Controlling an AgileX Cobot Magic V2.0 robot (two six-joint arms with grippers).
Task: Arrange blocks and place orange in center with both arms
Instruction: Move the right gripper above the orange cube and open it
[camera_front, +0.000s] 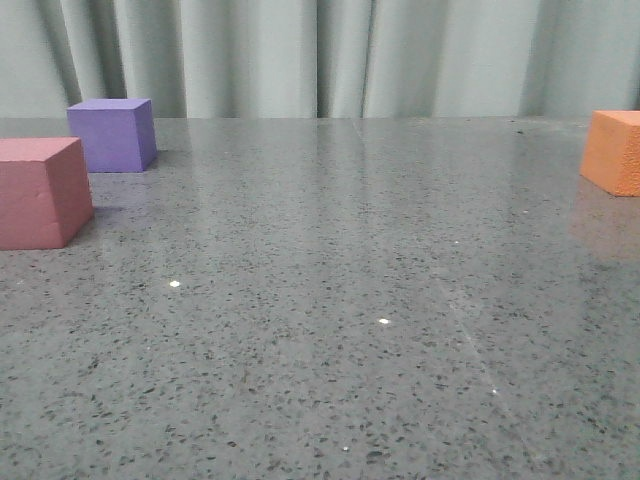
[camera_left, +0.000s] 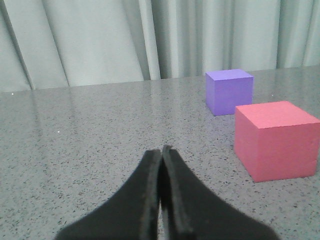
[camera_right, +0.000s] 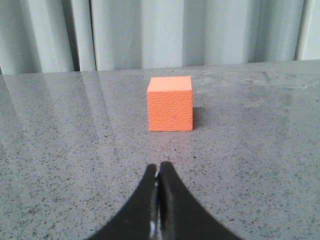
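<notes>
The pink-red cube (camera_front: 40, 192) sits at the table's left edge, with the purple cube (camera_front: 113, 134) just behind it. The orange cube (camera_front: 614, 151) sits at the far right, partly cut off. No gripper shows in the front view. In the left wrist view my left gripper (camera_left: 161, 149) is shut and empty, with the pink-red cube (camera_left: 276, 140) and the purple cube (camera_left: 229, 91) ahead and to one side. In the right wrist view my right gripper (camera_right: 159, 165) is shut and empty, with the orange cube (camera_right: 170, 103) straight ahead, a short way off.
The speckled grey stone table (camera_front: 330, 300) spreads between the cubes. A pale pleated curtain (camera_front: 320, 55) hangs behind its far edge.
</notes>
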